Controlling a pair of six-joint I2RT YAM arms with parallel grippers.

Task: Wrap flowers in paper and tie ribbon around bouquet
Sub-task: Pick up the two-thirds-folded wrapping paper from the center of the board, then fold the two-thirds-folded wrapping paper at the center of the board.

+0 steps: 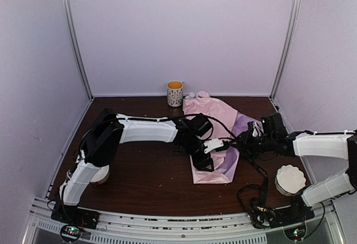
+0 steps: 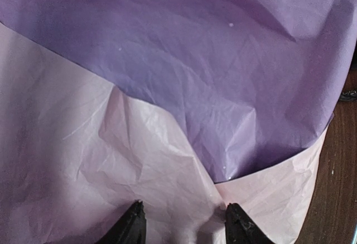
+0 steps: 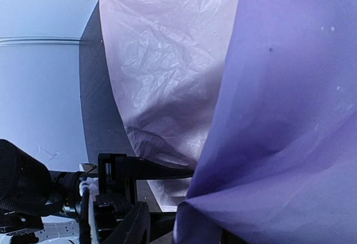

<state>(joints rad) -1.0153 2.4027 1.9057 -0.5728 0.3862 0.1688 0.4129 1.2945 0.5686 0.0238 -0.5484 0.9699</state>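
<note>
- Lilac underside of the paper (image 3: 279, 115) hangs right against the right wrist camera. The right pincer (image 3: 178, 230) stands part-way open around that flap's edge, raised off the desk (image 1: 139, 171).
- Seen from above, the sheet lies just past the desk's centre toward 3 o'clock. Its pink face is up, and the lilac flap stands along its 3 o'clock side.
- The flowers (image 1: 196, 95) show only as pale blooms at the paper's 12 o'clock end, just beside a cup (image 1: 174, 93). Their stems are hidden under the pink.
- The left pincer (image 2: 185, 227) sits on the pink layer near the sheet's 6 o'clock end. Its jaws stand part-way apart with crumpled paper between them. I cannot tell whether they squeeze it or only press on it.
- The step in hand looks like folding the lilac flap over toward 9 o'clock to close the cone.
- To do it well, carry the flap low and slowly, because so thin a sheet creases and may tear.
- Pull it snug at the 6 o'clock end and looser at 12 o'clock, so the blooms stay clear.
- The left pincer should anchor the bundle, yet it lies in the flap's path and will need to yield.
- I cannot pick out the ribbon, so tying is not yet due.
</note>
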